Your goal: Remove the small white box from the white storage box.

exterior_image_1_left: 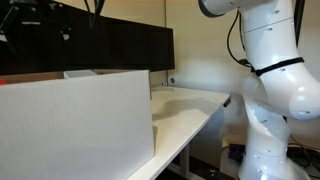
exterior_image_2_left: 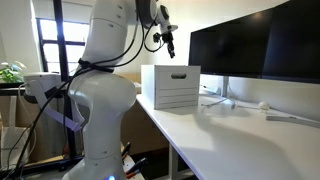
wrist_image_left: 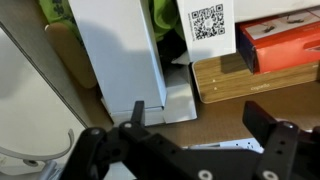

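Wrist view, jaws spread wide, small white box point(wrist_image_left: 115, 55) just beyond one jaw tip, outside the gap.

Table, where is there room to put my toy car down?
The white tabletop is mostly bare beside the white storage box, in front of the monitors, out to its front edge. Below the open gripper it is crowded: the wrist view shows packed boxes side by side.
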### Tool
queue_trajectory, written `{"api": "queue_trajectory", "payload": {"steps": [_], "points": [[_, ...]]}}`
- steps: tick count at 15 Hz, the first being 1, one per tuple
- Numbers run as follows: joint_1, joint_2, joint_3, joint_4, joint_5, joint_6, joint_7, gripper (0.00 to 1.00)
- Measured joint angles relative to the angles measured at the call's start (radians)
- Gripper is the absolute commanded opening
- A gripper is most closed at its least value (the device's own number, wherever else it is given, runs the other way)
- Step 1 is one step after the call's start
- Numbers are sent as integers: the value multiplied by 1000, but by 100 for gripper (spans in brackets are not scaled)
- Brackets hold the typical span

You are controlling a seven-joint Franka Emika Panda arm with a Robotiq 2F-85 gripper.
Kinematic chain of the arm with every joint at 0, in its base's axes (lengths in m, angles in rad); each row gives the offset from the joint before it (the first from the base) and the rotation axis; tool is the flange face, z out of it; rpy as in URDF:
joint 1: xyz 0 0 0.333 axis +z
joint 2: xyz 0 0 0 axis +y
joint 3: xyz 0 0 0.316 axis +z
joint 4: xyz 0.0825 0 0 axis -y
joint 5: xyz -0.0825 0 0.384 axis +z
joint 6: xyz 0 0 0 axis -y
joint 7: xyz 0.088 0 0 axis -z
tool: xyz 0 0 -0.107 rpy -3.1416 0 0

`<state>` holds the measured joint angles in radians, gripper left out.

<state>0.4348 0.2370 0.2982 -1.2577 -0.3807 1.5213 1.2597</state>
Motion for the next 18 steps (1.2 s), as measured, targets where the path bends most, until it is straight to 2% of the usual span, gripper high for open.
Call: {"api": "queue_trajectory", "payload": {"steps": [10,18], "points": [[-31,-48,-15,-42,7,9,-107,100],[-83,-144,-41,-197,116,105,-236,100]]}}
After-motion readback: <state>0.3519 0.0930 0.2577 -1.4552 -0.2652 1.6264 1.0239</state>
